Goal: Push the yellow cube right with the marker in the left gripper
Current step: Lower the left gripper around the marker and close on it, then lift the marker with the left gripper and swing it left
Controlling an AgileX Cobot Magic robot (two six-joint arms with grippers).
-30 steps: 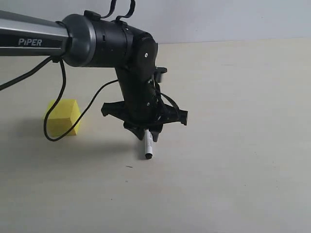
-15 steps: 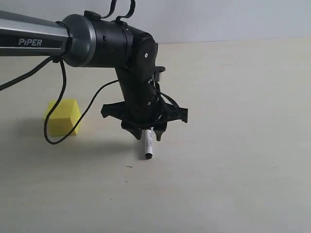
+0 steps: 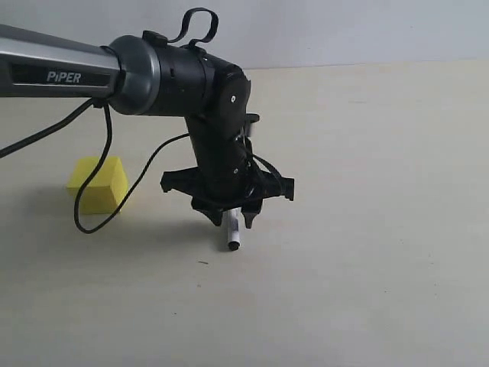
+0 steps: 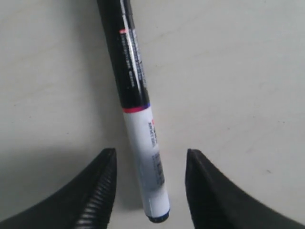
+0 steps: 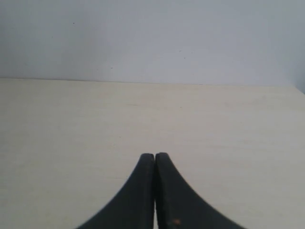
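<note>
The yellow cube (image 3: pixel 97 183) sits on the table at the left, well apart from the marker. The marker (image 3: pixel 233 234) lies on the table under my left gripper (image 3: pixel 229 220); only its white barrel and dark end show there. In the left wrist view the marker (image 4: pixel 138 119), black cap and white printed barrel, runs between the jaws of the left gripper (image 4: pixel 150 155). The jaws stand apart with a gap on each side of the barrel, so the gripper is open. My right gripper (image 5: pixel 155 155) is shut on nothing, above bare table.
The left arm (image 3: pixel 69 73) lettered "PIPER" reaches in from the left, and its black cable (image 3: pixel 95 164) loops down in front of the cube. Pale tabletop (image 3: pixel 367 229) extends to the right, with a light wall (image 3: pixel 344 30) behind.
The left arm has shifted slightly right and the gripper has come lower over the marker, so less barrel shows. The marker's end and the cube have stayed in place.
</note>
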